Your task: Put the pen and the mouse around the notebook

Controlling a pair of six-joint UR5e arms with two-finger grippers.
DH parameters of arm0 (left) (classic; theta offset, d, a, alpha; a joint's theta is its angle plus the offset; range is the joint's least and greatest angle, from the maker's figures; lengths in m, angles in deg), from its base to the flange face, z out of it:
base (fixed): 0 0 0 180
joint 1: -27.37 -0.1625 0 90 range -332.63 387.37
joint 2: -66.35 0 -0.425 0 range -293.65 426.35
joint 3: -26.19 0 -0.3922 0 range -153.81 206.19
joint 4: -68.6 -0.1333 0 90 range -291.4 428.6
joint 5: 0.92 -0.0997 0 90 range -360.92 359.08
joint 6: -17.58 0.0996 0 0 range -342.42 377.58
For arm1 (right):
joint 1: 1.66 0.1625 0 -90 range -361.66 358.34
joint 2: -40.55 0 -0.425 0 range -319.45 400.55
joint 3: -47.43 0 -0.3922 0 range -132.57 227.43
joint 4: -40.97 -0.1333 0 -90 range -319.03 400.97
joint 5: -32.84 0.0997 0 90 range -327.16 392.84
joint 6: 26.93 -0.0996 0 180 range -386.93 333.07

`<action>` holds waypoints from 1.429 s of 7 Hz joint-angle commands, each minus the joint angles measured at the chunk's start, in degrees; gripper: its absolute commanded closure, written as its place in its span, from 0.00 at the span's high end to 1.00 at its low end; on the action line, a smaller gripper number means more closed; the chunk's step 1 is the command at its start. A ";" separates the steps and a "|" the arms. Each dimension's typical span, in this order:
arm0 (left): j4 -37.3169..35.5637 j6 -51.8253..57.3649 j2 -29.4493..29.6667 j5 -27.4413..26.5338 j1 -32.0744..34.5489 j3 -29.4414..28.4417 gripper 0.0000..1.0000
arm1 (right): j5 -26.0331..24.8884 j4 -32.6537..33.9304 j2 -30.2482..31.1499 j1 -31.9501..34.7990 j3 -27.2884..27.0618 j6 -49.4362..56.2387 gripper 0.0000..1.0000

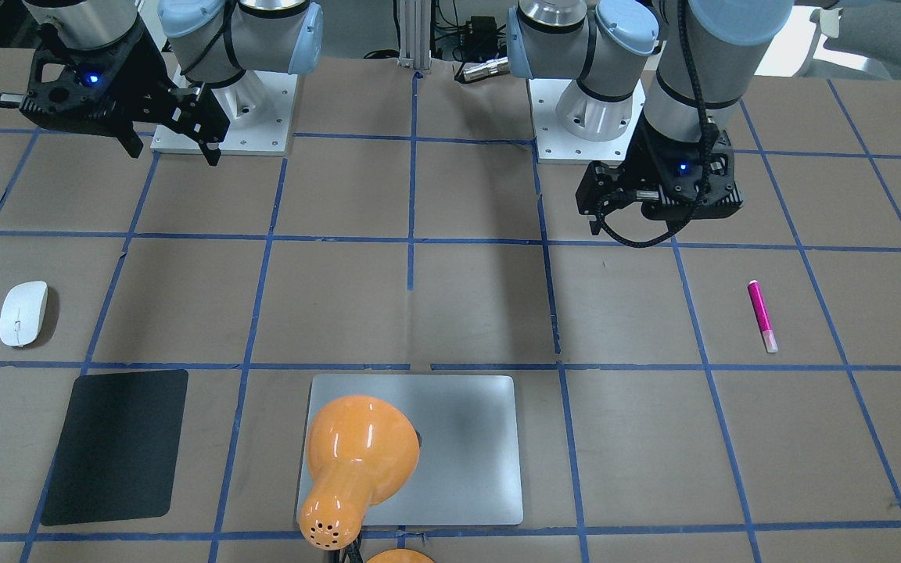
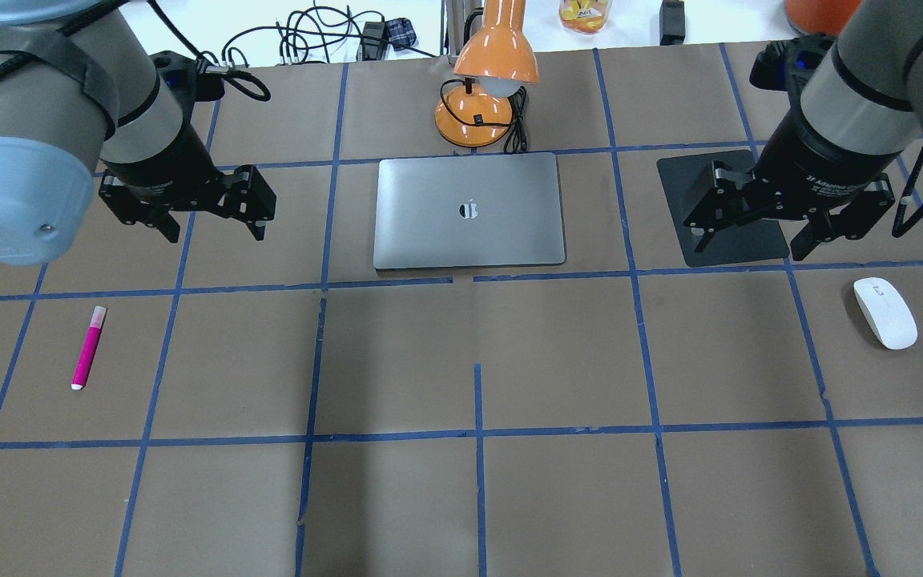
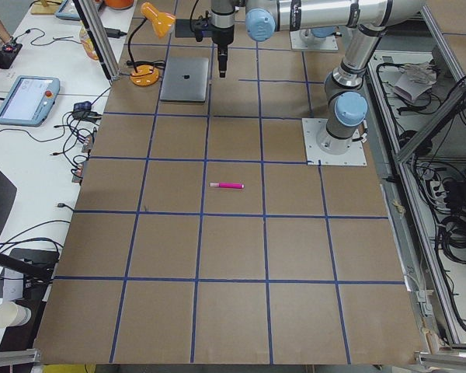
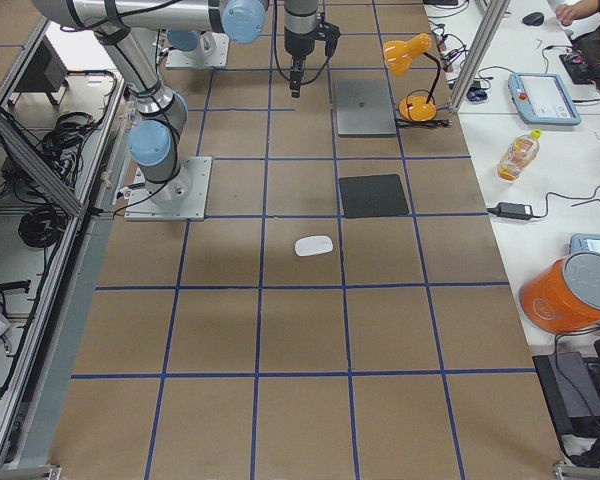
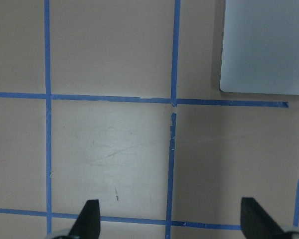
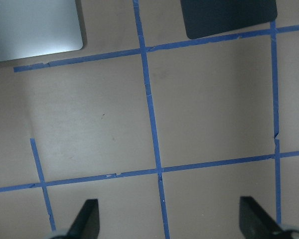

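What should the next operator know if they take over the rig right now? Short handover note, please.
Left gripper: open, empty, hovering between the pen and the notebook.
Right gripper: open, empty, hovering short of the black mat.
Pen: lying flat far out on the robot's left, well apart from the notebook.
Mouse: far out on the robot's right, past the mat, also apart from the notebook.
Done: nothing placed yet.
Left: pick up the pen and the mouse and set each beside the notebook, probably each with the arm on its side.
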 commanded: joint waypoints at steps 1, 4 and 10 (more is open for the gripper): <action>-2.51 13.80 0.08 0.41 -13.35 4.48 1.00 | -0.03 -0.02 0.15 0.36 -0.15 0.56 1.00; -22.92 35.25 4.63 1.20 -29.27 14.82 1.00 | -0.29 1.04 -0.90 -1.73 -0.06 0.64 1.00; -35.58 44.29 20.46 4.21 -36.45 17.60 0.90 | -0.03 9.46 -11.60 -22.72 -0.06 27.31 1.00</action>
